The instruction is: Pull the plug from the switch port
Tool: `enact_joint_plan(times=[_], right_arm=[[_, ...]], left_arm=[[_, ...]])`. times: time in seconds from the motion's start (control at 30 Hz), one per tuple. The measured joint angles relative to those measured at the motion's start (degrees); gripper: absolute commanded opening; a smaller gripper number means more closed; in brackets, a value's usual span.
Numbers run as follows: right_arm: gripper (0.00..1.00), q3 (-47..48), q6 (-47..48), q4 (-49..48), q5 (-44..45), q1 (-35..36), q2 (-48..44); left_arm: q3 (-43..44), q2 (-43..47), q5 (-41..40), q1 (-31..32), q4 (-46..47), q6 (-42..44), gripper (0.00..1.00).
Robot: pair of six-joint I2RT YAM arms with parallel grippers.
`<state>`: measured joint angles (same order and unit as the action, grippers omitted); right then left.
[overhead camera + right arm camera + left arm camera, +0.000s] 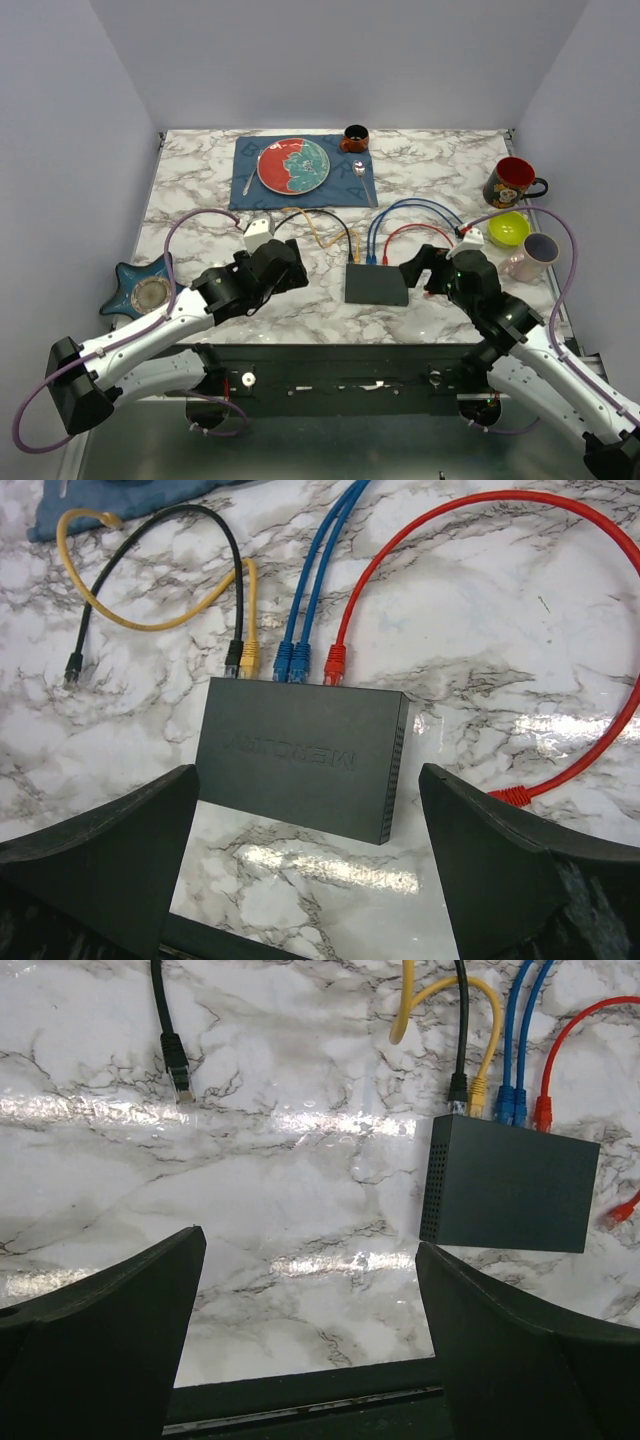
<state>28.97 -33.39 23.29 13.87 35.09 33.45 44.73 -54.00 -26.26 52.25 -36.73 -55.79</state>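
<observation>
Switch (377,284), a flat dark grey box, lies on the marbled surface (200,190) near the front edge, between the two arms and closer to the right one. Five plugs sit side by side in its far edge: a black plug (233,660), a yellow plug (249,658), two blue plugs (284,663) and a red plug (334,660).

Their cables crowd the space just behind the switch. The black cable (160,1000) ends in a loose connector lying off to the left. The red cable (560,540) loops round to a loose end near the switch's right side.

The left pincer (292,268) hovers left of the switch, fingers wide apart and holding nothing. The right pincer (425,272) hangs just beside its right end, likewise spread and empty.

Further back a blue placemat (345,190) carries a red-and-teal plate (293,166), a fork (250,180) and a spoon (363,182), with a small brown cup (355,138) at its far corner. Along the right edge stand a red-and-black mug (513,183), a yellow-green bowl (508,229) and a pink mug (535,255). A teal star-shaped dish (145,290) sits at the left edge.

Plain pale walls close three sides, and glare streaks the marble in both wrist views. The sockets face away and cannot be seen. The lettering on the lid is upside down in the right wrist view and hard to read. The far ends of the blue cables (410,205) are hidden by the right arm.
</observation>
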Motion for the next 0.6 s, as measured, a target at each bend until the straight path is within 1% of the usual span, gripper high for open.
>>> enact_joint_plan(times=[0.23,0.37,0.43,0.47,0.5,0.53,0.57,0.6], right_arm=[[1.0,0.0,-0.6,0.4,2.6,0.0,0.2],[0.99,0.0,-1.1,0.8,3.1,0.0,1.0],[0.93,0.8,-2.2,2.1,4.1,0.0,3.7],[0.9,1.5,-2.9,2.9,4.8,0.0,5.7],[0.87,2.2,-3.7,3.7,5.3,0.0,7.8],[0.78,3.0,-4.6,4.3,5.8,0.0,10.3],[0.73,3.5,-5.6,4.8,6.2,0.0,12.1],[0.68,3.7,-6.5,5.4,6.5,0.0,13.4]], left_arm=[[0.0,-2.6,1.6,0.0,0.7,0.0,0.99],[0.0,-4.7,4.1,0.0,3.4,0.7,0.99],[0.3,-7.2,5.8,0.0,4.9,1.2,0.93],[0.8,-9.5,7.0,0.0,5.7,1.6,0.92],[1.7,-12.1,8.2,0.0,6.3,1.7,0.85],[2.8,-14.6,9.2,0.0,6.7,2.0,0.82],[3.6,-16.6,10.0,0.0,7.3,2.1,0.78],[4.5,-19.0,10.8,0.0,8.0,2.3,0.66]])
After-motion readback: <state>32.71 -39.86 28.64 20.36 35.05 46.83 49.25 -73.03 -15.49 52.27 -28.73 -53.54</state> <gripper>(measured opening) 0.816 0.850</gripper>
